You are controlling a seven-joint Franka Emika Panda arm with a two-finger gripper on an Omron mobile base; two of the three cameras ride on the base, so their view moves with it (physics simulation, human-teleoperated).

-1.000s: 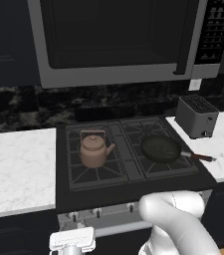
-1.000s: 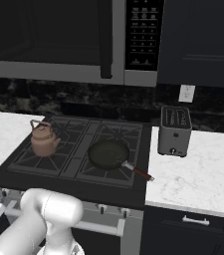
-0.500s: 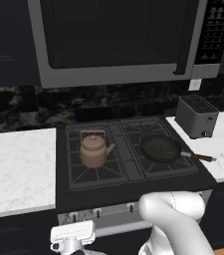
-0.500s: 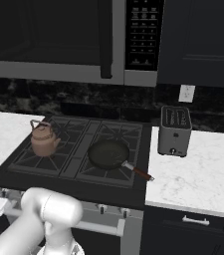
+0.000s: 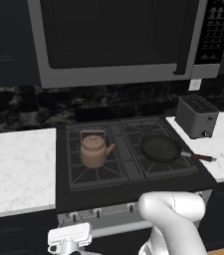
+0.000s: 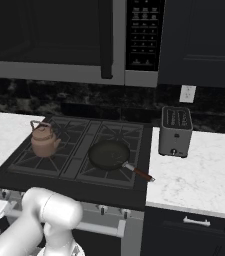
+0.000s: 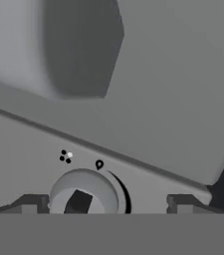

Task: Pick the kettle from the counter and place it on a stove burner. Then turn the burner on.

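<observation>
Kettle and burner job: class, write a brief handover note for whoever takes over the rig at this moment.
Hand: low at the stove front, open, its fingertips either side of a round control knob.
Kettle: upright on the front-left stove burner, off the counter.
Frying pan sits on the neighbouring burner.
Done: kettle placed.
Left: grip and turn the knob; no flame visible.

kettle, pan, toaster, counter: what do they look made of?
Kettle: copper-brown with a dull sheen, probably metal. Frying pan: matte black, cast iron or coated steel; its reddish-brown handle could be wood. Toaster: boxy, brushed grey, looks like steel. Counter: white with faint grey veins, marble-look stone. It is all rendered, so these are looks only.
</observation>
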